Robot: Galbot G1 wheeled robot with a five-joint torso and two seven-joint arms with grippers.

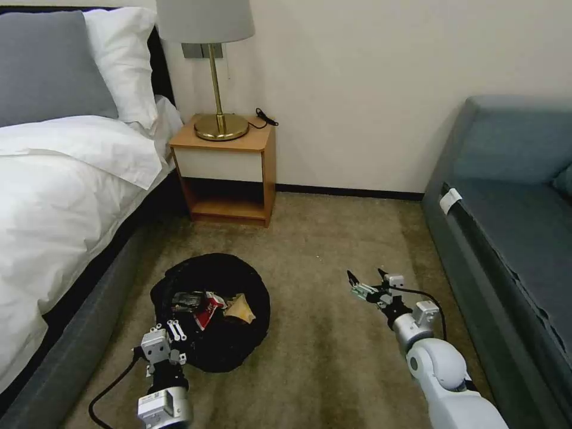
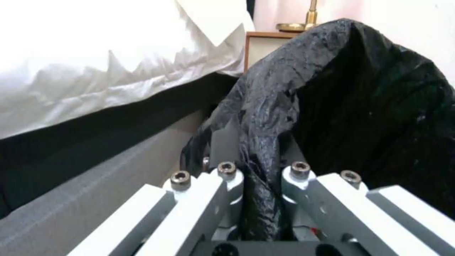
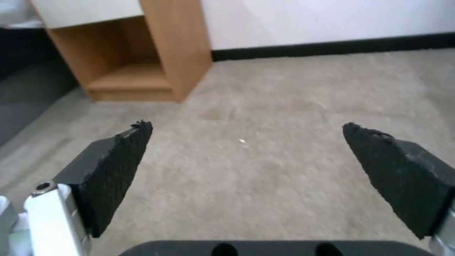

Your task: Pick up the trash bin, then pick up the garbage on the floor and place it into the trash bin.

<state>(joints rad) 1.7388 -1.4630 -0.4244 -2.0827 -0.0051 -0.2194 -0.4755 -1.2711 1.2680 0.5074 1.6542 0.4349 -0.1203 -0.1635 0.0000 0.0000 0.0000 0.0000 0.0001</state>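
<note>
Small round trash bin [image 1: 223,351] lined with a glossy, wrinkled black plastic bag, seen from above with its circular mouth facing upward; being round, it has no evident long axis. It sits low over the tan carpet floor [image 1: 333,357], at about 7 o'clock in the head view. Inside lie the garbage pieces: a red-and-white packet [image 1: 207,311], a tan paper scrap [image 1: 241,308] just beside it at 3 o'clock, and a clear crumpled item [image 1: 186,300] at 9 o'clock of the packet. The left gripper [image 1: 174,335] sits at the bin's 7 o'clock rim, its jaws drawn narrow and pinching a fold of the bag liner [image 2: 265,199], as the left wrist view shows. The right gripper [image 1: 368,282] hovers over bare carpet at 3 o'clock of the bin, well apart from it, with its black textured pads [image 3: 113,170] spread wide and nothing between them. A bed with white duvet [image 1: 53,196] and grey base flanks the bin at 9 o'clock; a wooden nightstand [image 1: 229,173] carrying a brass lamp [image 1: 217,89] stands at 12 o'clock; a grey-blue sofa [image 1: 512,226] borders the floor at 3 o'clock.
</note>
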